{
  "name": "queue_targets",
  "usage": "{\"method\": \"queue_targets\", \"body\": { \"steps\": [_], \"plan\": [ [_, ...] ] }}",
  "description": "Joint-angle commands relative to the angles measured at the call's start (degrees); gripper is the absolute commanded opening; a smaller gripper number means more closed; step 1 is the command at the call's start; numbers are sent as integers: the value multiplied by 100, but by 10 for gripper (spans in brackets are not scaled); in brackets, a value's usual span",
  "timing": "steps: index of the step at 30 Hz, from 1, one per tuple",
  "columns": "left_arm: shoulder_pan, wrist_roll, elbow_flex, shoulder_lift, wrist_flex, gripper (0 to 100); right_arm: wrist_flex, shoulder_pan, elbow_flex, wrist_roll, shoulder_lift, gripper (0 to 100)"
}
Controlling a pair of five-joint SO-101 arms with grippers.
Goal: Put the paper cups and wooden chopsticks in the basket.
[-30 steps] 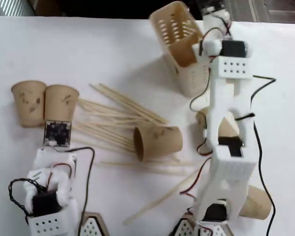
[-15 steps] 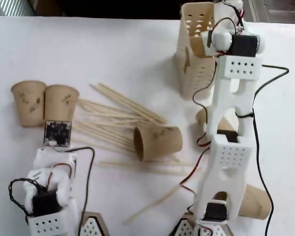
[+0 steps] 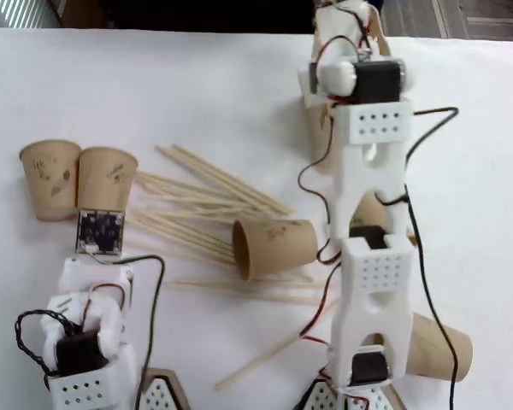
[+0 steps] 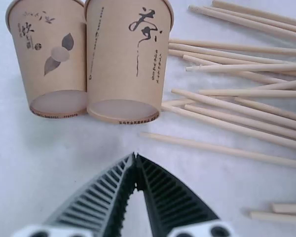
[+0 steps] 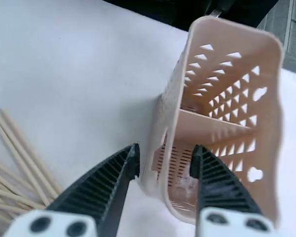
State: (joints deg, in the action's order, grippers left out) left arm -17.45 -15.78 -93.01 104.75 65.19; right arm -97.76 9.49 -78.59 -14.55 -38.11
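Table (image 3: 197,77): white, and it carries everything named here.
Near cup (image 3: 440,348): on its side beside the right arm's base. It is nearer than the chopsticks and off to their right, and the arm covers part of it.
Left pincer (image 4: 135,159): shut tight with nothing in it, low over the table. It is left of the chopsticks, with its tips aimed at two cups but apart from them.
Chopsticks (image 3: 205,213): a loose heap flat on the middle of the table, most of them running left to right. A few strays lie along its near edge, one slanting toward the right arm's base.
Middle cup (image 3: 274,248): on its side on the right end of the chopsticks, mouth facing left.
Leaf cup (image 4: 47,57): on its side left of the chopsticks, base toward the left pincer.
Script cup (image 4: 126,59): lies the same way, touching the leaf cup. It is just beside the left ends of the chopsticks.
Hidden cup (image 3: 372,211): right of the chopsticks under the stretched right arm. Too little shows to tell how it lies.
Basket (image 5: 222,113): pale and perforated, with an inner divider. It sits beyond the chopsticks and to their right, by the table's far edge. Whether its foot rests on the table cannot be told.
Right pincer (image 5: 165,150): open astride the basket's near wall, one finger outside and one inside.
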Motion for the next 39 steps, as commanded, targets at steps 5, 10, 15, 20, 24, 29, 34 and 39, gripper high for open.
{"method": "queue_targets", "body": {
  "steps": [5, 10, 15, 20, 24, 29, 34, 39],
  "plan": [
    [-48, -18, 44, -40, -114, 27, 4, -48, 519, 211, 66, 176],
    [-48, -18, 44, -40, -114, 27, 119, -66, 1055, 167, 66, 170],
    [-48, -18, 44, -40, -114, 27, 523, -40, 1389, -246, 66, 23],
    [-48, -18, 44, -40, -105, 26, 277, 4, 1354, -1495, 127, 21],
    [-40, -18, 35, -40, -105, 26, 171, -180, 1345, -2576, 136, 21],
    [-40, -18, 35, -40, -105, 26, -40, -374, 1345, -3578, 163, 21],
    [-40, -18, 35, -40, -105, 26, -40, -549, 1389, -4440, 514, 22],
    [-31, -18, 35, -40, -105, 26, -48, -567, 1407, -5108, 778, 21]
  ]
}}
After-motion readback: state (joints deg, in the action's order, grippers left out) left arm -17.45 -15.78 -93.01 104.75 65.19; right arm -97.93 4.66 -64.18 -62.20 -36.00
